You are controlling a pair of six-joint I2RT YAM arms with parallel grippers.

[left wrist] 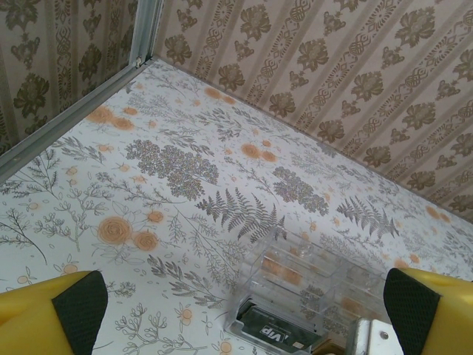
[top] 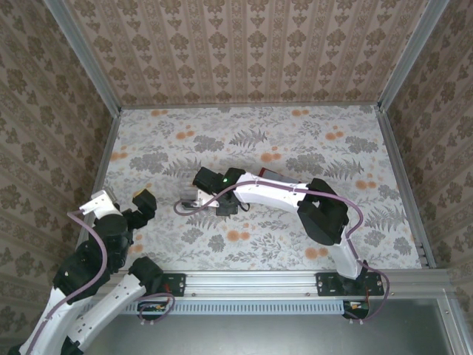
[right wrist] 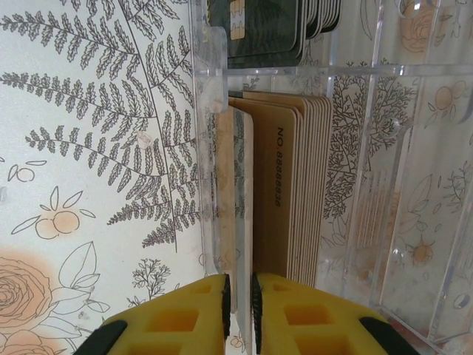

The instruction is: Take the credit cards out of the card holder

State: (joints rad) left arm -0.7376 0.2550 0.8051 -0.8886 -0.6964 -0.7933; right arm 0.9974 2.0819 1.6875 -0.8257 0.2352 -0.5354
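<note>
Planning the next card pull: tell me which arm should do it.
Right. The right gripper is at the card holder, straddling the edge of a credit card. The left gripper hangs open, short of the holder.

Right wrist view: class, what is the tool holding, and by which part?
One card has its near edge between the jaws of the right tool; whether it is gripped cannot be told.

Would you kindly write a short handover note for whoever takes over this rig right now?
Left gripper: open, idle at the left side of the table.
Right gripper: jaws nearly closed astride a card's edge among the tan cards; grip unconfirmed.
Clear card holder on the table: tan cards and dark cards stand in separate compartments.
Left: draw out the cards; none looks removed yet.
</note>
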